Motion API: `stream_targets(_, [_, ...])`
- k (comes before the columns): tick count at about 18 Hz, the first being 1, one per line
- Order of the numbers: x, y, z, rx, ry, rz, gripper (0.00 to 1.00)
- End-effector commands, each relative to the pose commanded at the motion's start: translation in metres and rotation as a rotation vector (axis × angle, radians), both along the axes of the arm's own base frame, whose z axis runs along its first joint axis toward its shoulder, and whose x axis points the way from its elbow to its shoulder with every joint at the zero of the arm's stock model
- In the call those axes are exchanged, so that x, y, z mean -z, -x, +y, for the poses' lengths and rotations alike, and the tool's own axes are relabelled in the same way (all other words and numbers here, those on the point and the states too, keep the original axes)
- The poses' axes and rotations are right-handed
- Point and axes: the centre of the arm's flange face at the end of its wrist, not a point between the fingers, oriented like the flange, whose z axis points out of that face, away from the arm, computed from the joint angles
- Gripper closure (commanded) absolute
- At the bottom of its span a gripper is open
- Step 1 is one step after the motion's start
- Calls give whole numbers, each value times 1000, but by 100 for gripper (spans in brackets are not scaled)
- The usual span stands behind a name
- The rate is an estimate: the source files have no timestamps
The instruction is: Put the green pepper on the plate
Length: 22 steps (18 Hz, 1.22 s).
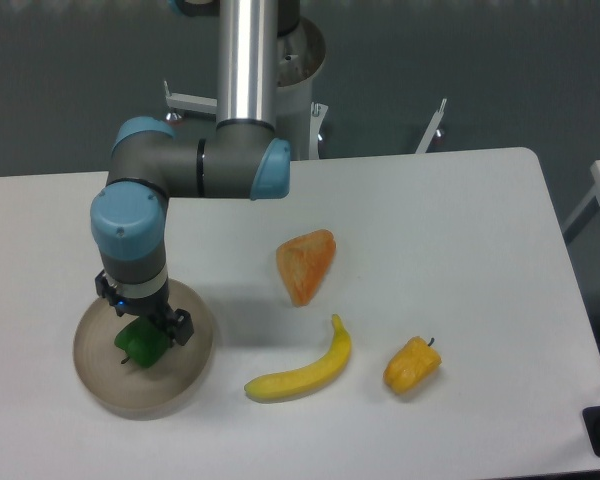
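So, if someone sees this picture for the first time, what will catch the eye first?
First the arm, grey with blue joints, bending down from a silver column to the table's front left. There its gripper is over the plate, with the green pepper right under it. To the right, apart on the white table, lie an orange wedge, a banana and a yellow pepper.

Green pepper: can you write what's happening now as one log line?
green pepper | on plate | gripper open above it | released
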Motion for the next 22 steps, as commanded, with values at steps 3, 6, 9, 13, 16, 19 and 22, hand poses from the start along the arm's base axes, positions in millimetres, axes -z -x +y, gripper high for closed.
stream_targets(3, [-23, 46, -15, 48, 16, 106, 0])
stream_targets(6, [-46, 96, -31, 81, -3, 131, 0])
stream_targets(9, [-51, 140, -45, 141, 23, 161, 0])
stream_targets(13, [-56, 188, -60, 165, 62, 233, 0])
stream_targets(16, [-49, 222, -70, 165, 71, 233, 0])
stream_targets(19, [-41, 241, -76, 191, 82, 230, 0])
stream_targets(22, [-36, 252, -79, 201, 87, 225, 0])
